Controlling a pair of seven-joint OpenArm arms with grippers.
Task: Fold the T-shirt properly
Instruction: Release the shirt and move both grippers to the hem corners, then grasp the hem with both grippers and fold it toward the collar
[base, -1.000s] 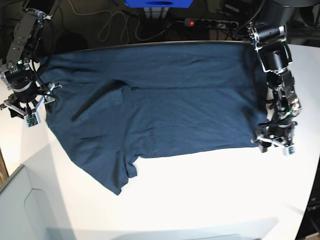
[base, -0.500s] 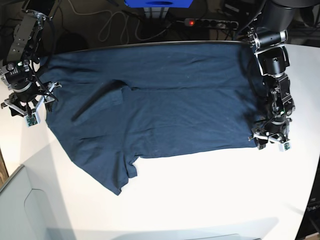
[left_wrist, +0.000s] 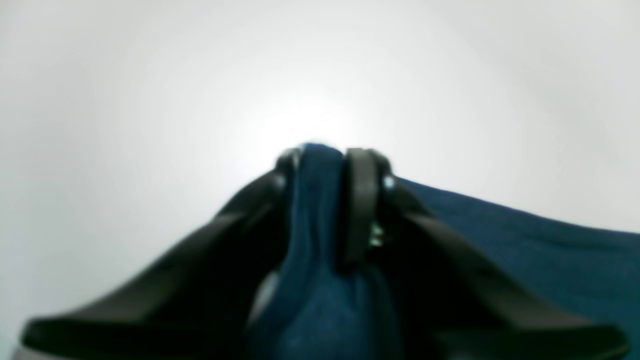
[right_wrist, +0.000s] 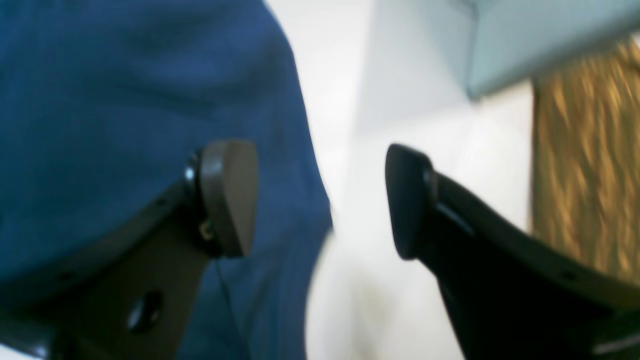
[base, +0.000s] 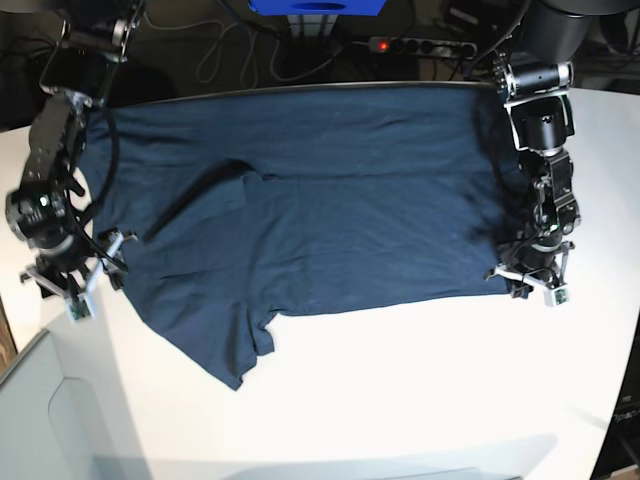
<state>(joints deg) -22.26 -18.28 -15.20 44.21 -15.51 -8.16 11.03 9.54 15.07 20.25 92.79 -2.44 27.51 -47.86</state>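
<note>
On the white desk the navy T-shirt lies spread nearly flat, one sleeve pointing toward the near edge, a dark crease left of centre. Left end effector sits at the shirt's lower right corner, jaws clamped on a pinch of fabric. Right end effector sits at the shirt's left edge, jaws apart, one fingertip over cloth, the other over bare desk.
</note>
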